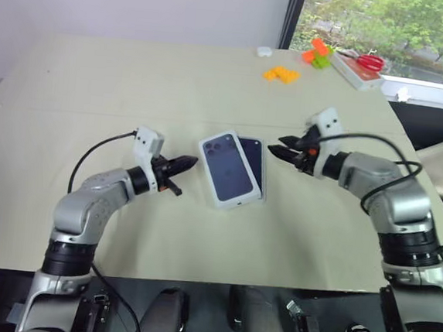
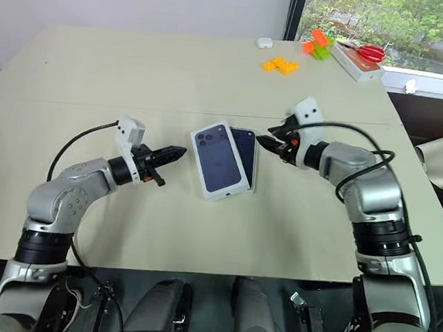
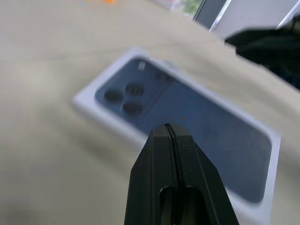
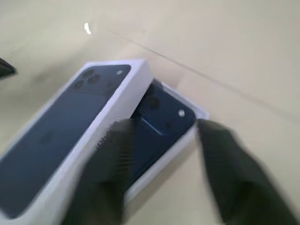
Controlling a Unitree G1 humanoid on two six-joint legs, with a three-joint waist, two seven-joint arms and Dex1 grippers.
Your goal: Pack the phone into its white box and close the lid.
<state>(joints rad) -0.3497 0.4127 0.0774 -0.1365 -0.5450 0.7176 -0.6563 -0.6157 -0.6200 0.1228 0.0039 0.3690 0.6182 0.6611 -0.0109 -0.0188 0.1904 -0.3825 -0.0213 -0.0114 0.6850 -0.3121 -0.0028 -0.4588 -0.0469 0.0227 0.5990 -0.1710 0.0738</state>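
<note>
The phone (image 1: 254,162) lay in the middle of the frame on the tan counter (image 1: 136,81). It sat inside the white box (image 4: 188,130), whose thin white edge peeked out around it. The lid (image 1: 226,169) with the phone picture on it lay tilted, resting partly over the phone's left side and partly on the counter. It did not cover the box all the way, so the right strip of the phone was bare.

The left gripper (image 1: 181,164) was just to the left of the lid, with a small gap between them. Its jaws were pressed tight together and held nothing. In the left wrist view the two black fingers (image 3: 176,187) met in one thin line, pointing at the lid.

The right gripper (image 1: 282,151) was just to the right of the phone and box, near their top corner, pointing left. Its jaws stood apart with nothing between them. I could not tell if it touched the box.

At the upper right of the frame were some orange blocks (image 1: 281,74), a red pair of scissors (image 1: 368,62) on a flat white thing, and a small white thing (image 1: 263,52).
</note>
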